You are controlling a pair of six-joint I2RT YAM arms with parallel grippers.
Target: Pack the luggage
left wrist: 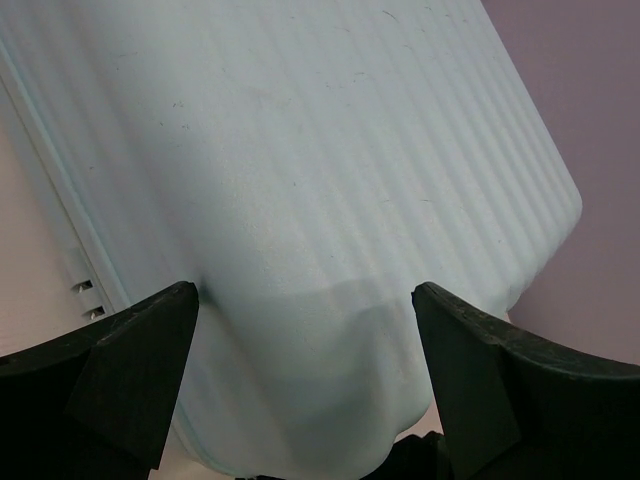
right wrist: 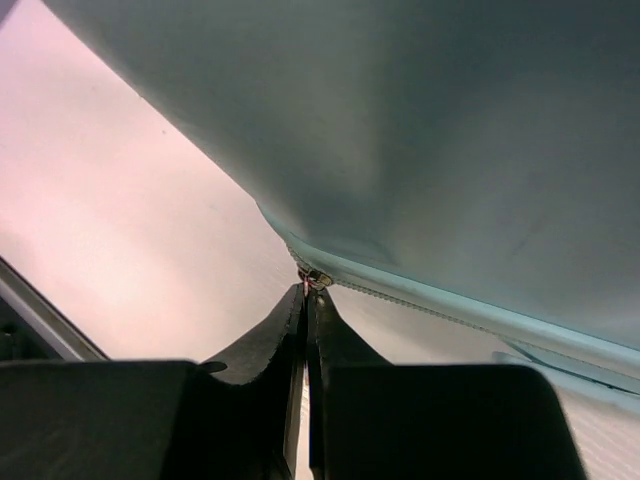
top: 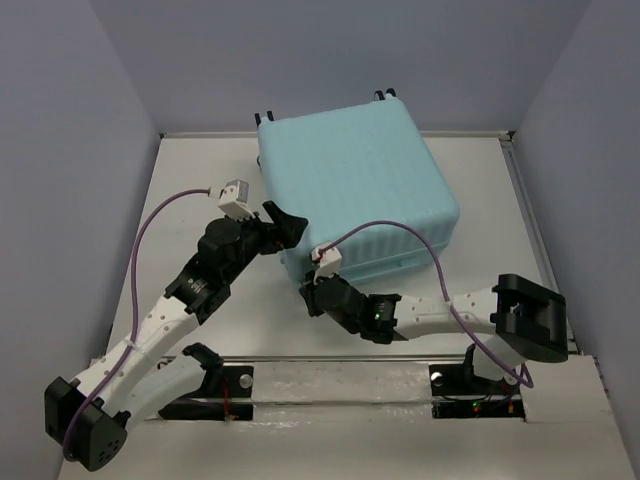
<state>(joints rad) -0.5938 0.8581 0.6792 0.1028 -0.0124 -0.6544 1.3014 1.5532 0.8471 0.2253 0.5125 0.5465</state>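
Observation:
The luggage, a large pale aqua ribbed hard-shell suitcase, lies closed flat on the table with its black wheels at the far edge. My left gripper is open, its jaws spread against the suitcase's near left corner; the ribbed shell fills the left wrist view. My right gripper is shut on the small metal zipper pull at the suitcase's near left corner, where the zipper track runs along the shell's seam.
The white table has raised walls left, right and behind. Purple cables loop from both wrists. The arm bases sit on the rail at the near edge.

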